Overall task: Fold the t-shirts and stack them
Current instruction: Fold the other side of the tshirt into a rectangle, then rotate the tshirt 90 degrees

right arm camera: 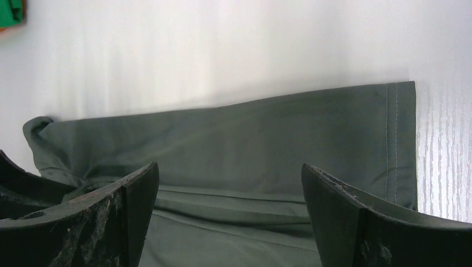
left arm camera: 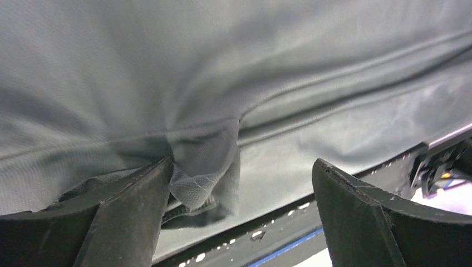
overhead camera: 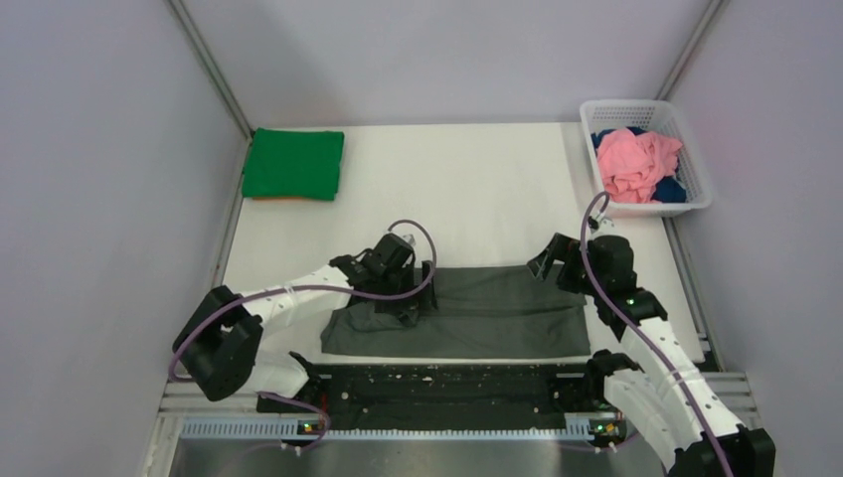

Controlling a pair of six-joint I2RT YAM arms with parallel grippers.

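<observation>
As the dark grey shirt (overhead camera: 477, 316) lies on the worktop (overhead camera: 477, 189) with its long axis running nine to three o'clock, my left pincer (overhead camera: 413, 304) gapes wide on its nine o'clock half, nearest the cloth; my right pincer (overhead camera: 542, 262), equally wide, hovers by its one o'clock corner.

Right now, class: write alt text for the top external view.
A dark grey t-shirt lies folded into a long band, the left gripper on its left part, the right gripper at its far right corner. A folded green t-shirt lies far left; the white basket far right holds a pink t-shirt and a dark blue t-shirt.
</observation>
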